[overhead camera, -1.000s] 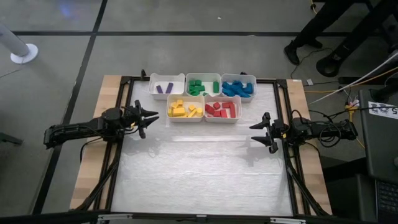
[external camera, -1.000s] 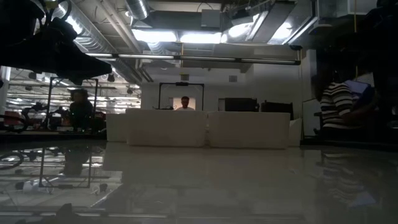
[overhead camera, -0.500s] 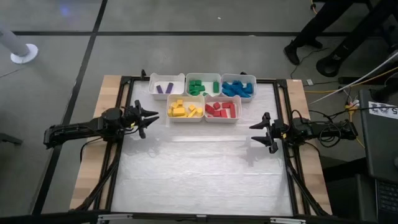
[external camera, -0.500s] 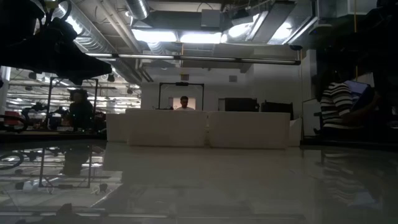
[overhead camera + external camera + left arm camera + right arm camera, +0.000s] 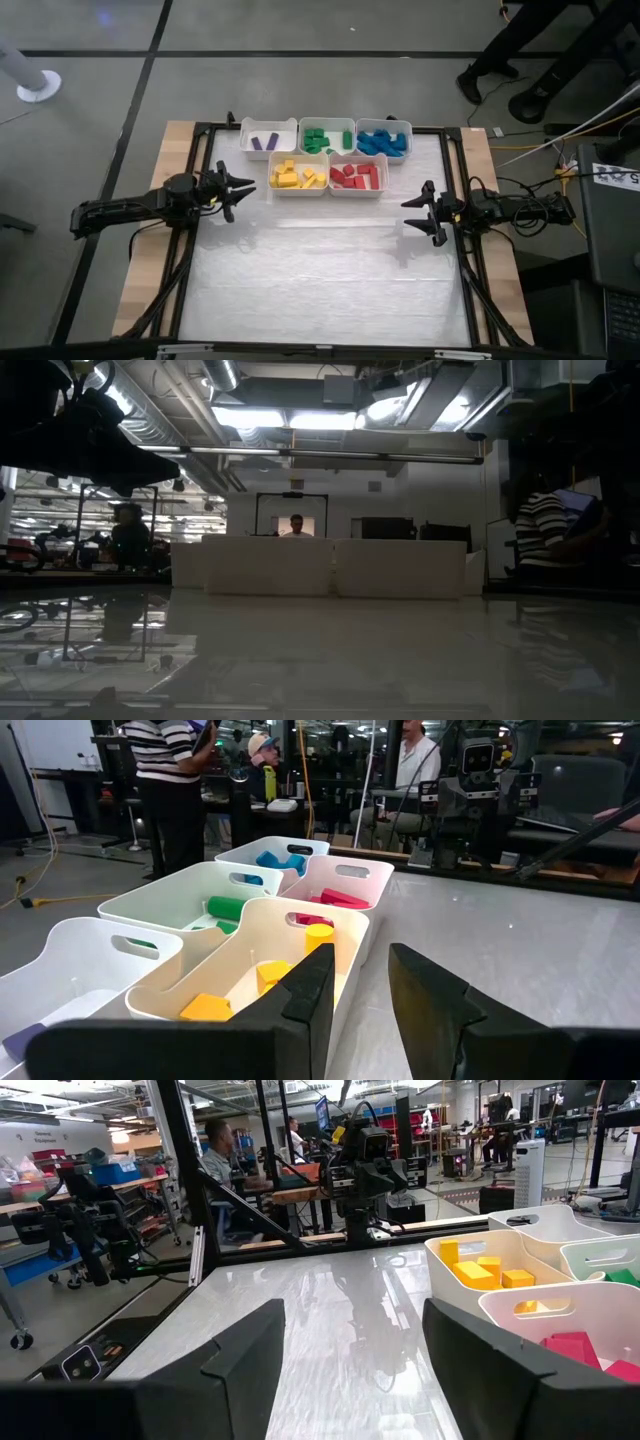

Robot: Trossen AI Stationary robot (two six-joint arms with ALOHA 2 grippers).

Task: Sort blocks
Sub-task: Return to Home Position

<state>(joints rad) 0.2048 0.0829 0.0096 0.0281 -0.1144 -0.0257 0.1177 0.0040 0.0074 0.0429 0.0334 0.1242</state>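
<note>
Left gripper (image 5: 243, 189) and right gripper (image 5: 407, 212) hang at the worktop's (image 5: 320, 270) sides, left jaws mostly shut, right jaws open; blocks (image 5: 355, 177) sit sorted in the far bins (image 5: 270, 121).

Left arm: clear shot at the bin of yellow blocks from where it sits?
Probably yes: the left gripper sits mostly shut beside the bin of yellow blocks, only bare table between them. The right gripper waits far off.

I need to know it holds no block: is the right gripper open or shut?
Open. In the right wrist view the right gripper shows its fingers spread wide, with only table between them.
</note>
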